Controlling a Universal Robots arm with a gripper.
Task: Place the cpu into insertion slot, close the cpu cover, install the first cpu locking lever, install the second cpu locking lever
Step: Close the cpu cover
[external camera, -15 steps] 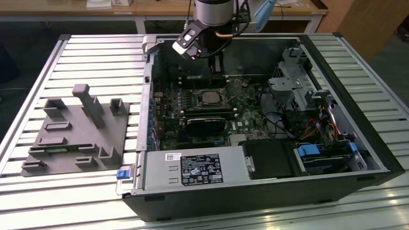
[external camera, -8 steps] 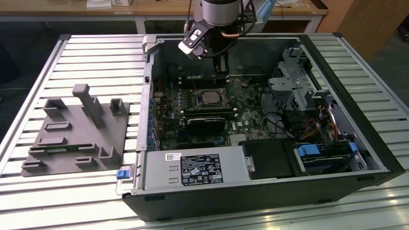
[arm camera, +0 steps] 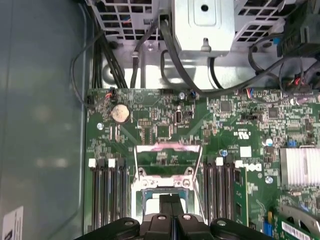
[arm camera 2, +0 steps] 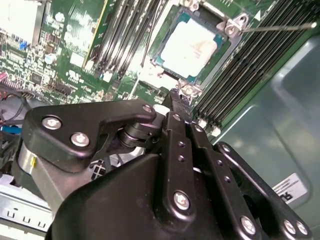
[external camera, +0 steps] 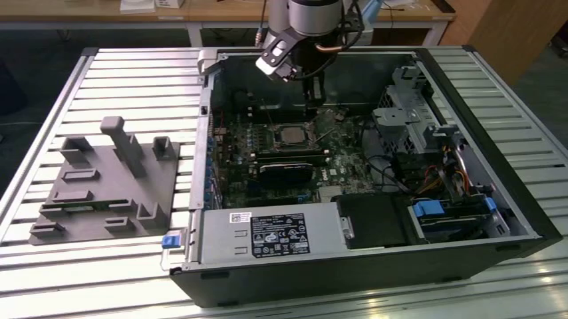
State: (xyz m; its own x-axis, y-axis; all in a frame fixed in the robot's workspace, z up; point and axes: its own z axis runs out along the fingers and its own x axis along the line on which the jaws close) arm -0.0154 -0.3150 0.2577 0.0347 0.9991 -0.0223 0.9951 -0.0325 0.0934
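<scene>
Hanging near the cpu (arm camera 2: 192, 45), end effector (arm camera 2: 179, 99) closed and empty.
Just past its tip the cpu cover (arm camera: 168, 148) stands lifted up; slipping off that thin frame could scratch the chip.

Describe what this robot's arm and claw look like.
The arm is a smooth silver-grey tube with a pale grey box at its wrist. The gripper is matte black: flat, rounded link bars pinned with shiny silver screws, narrowing to two slim fingers.
</scene>
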